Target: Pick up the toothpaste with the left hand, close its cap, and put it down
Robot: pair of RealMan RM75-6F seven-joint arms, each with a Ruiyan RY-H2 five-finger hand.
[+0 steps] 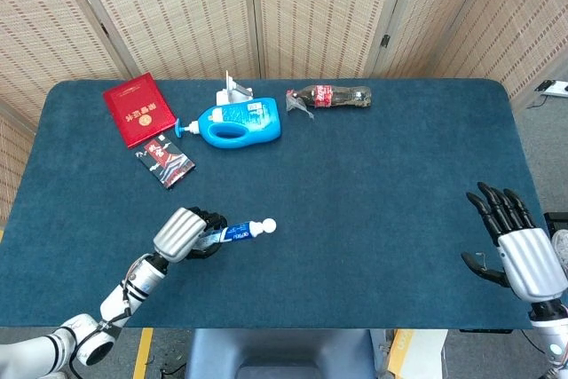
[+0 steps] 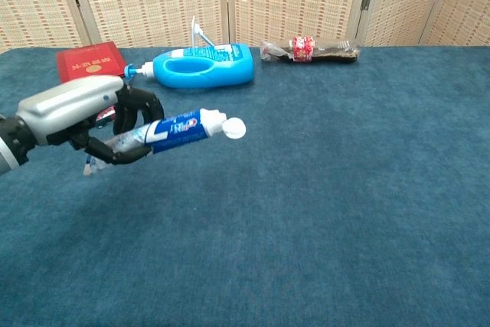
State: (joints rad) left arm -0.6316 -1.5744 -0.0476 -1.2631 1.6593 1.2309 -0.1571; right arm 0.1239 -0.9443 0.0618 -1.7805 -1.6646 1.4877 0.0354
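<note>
Toothpaste (image 2: 176,129), one tube, gripped aloft by left hand (image 2: 80,118); right hand (image 1: 515,246) spread wide, holding nothing.

Left hand (image 2: 84,116), right hand (image 1: 515,246): silver backs, black fingers.

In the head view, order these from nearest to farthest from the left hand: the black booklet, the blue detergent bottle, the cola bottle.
From the left hand:
1. Black booklet, just behind it, left side.
2. Blue detergent bottle, farther back, near centre.
3. Cola bottle, at the far edge.
</note>
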